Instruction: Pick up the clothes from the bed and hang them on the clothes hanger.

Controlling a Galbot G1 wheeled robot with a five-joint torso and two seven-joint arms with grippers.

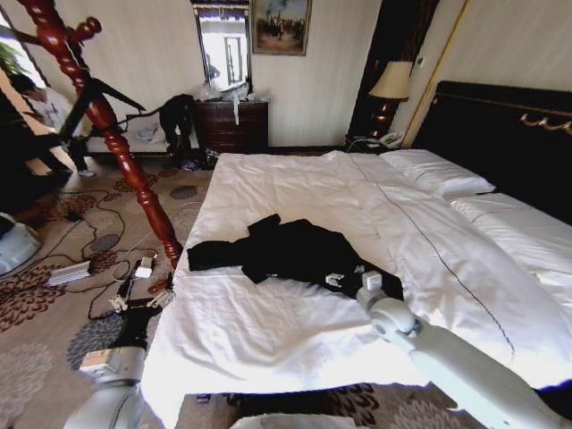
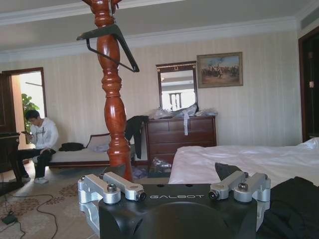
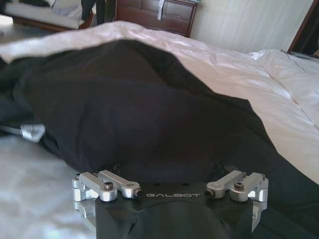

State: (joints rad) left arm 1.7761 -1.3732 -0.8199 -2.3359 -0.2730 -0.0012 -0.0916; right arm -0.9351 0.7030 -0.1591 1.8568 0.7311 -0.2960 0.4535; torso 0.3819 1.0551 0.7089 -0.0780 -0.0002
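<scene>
The clothes, a large black garment, lie spread on the near half of the bed, whose white duvet is wrinkled. My right gripper is open at the garment's right edge, just above the duvet, and the black fabric bulks up close in front of it in the right wrist view. The clothes hanger, a red-brown turned-wood stand, rises from the carpet left of the bed, with its pole close ahead in the left wrist view. Raised above the duvet's level beside the bed's near left corner, my left gripper is open and holds nothing.
A black hanger hangs high on the stand. Cables and a power strip lie on the patterned carpet around its foot. A dark dresser stands against the far wall, a daybed to its left, a lamp by the black headboard.
</scene>
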